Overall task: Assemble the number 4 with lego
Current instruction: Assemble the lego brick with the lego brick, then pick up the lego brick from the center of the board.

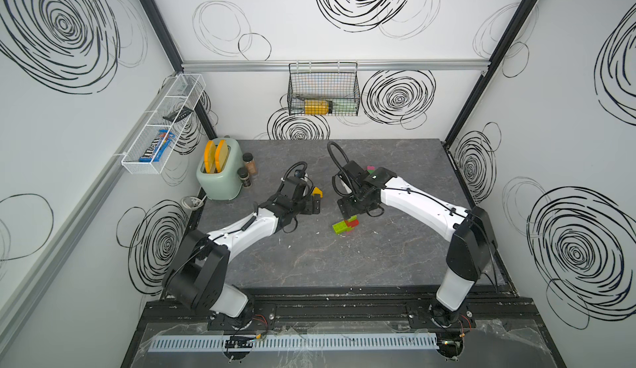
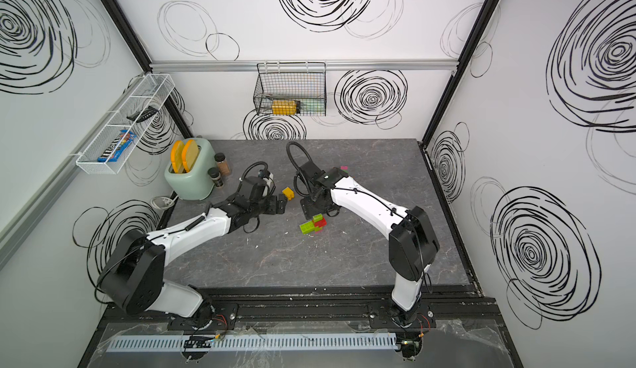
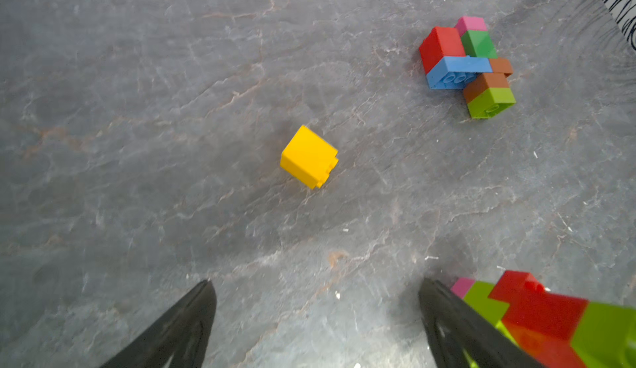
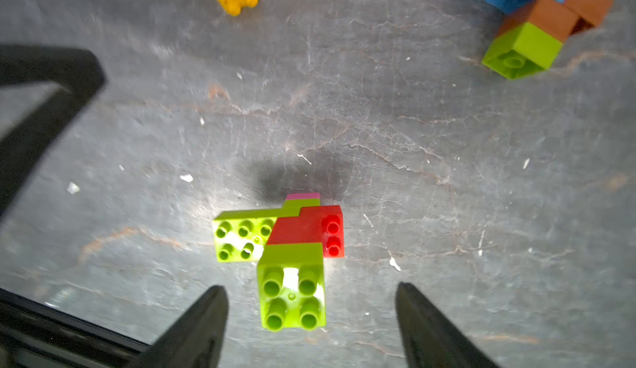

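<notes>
A part-built lego piece (image 1: 346, 226) of lime, red and pink bricks lies mid-table, also seen in the right wrist view (image 4: 292, 242). My right gripper (image 4: 309, 289) hangs open over it. Its fingers stand on either side of the nearest lime brick (image 4: 292, 290), well apart from it. A loose yellow brick (image 3: 308, 156) lies just beyond my left gripper (image 3: 316, 283), which is open and empty. A heap of red, blue, green, brown, pink and lime bricks (image 3: 468, 63) sits farther back, mostly hidden behind the right arm in both top views.
A mint toaster (image 1: 220, 173) with two spice jars (image 1: 249, 165) stands at the table's back left, a plug and cable (image 1: 192, 202) beside it. A wire basket (image 1: 323, 89) hangs on the back wall and a white rack (image 1: 161, 125) on the left wall.
</notes>
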{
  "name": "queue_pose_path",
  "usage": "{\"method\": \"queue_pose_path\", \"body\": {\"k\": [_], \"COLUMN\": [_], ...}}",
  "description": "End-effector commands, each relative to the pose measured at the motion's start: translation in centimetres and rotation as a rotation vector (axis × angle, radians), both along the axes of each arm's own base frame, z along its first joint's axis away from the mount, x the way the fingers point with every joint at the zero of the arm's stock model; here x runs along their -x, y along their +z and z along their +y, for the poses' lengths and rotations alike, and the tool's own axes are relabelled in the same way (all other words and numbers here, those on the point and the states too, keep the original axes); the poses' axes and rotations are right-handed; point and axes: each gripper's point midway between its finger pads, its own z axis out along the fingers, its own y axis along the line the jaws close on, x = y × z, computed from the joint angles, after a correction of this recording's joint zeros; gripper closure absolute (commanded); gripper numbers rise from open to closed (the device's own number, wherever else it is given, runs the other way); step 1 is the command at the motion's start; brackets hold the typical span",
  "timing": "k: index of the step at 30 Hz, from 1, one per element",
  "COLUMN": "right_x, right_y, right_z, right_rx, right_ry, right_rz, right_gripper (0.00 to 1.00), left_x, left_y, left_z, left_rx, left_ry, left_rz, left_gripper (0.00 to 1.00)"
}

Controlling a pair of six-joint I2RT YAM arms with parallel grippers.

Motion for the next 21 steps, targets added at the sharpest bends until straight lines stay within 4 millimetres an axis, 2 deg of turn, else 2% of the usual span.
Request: {"method": "queue_pose_path", "body": {"k": [1, 4, 8, 11, 14, 17, 21], "right_x": [-1.0, -1.1, -0.4, 0.0, 0.0, 0.2, 0.4], "right_y": [4.6, 6.1, 7.1, 7.6, 7.8, 7.6, 7.1], "right_z": [-0.7, -1.5, -2.9, -4.1, -5.5, -6.3, -6.5], "right_rx": [-0.095, -0.155, -0.241, -0.294, -0.301, -0.285, -0.275], "right_ry": [-0.036, -0.071, -0.096, -0.112, -0.136, -0.14, -0.126], "right_rz": [-0.17, -0.255, -0.359, -0.408, -0.416, -0.417, -0.415], "right_gripper": [0.03, 0.03, 0.03, 0.03, 0.02, 0.03, 0.03], "left_x": [-2.2, -4.7, -8.4, -10.6, -11.8, -12.3, -12.1], "left_y": [-0.3, -1.8, -3.4, -4.7, -6.7, -8.4, -9.3], "left_z": [-2.4, -4.1, -5.3, -6.4, -6.7, -6.1, -4.4], "left_rx": [-0.041, -0.127, -0.232, -0.228, -0.243, -0.258, -0.251], "left_ry": [-0.101, -0.158, -0.196, -0.23, -0.239, -0.223, -0.169], "left_rz": [0.036, 0.071, 0.078, 0.103, 0.166, 0.215, 0.252], "left_gripper": [0.04, 0.0, 0.08, 0.23, 0.46, 0.6, 0.74]}}
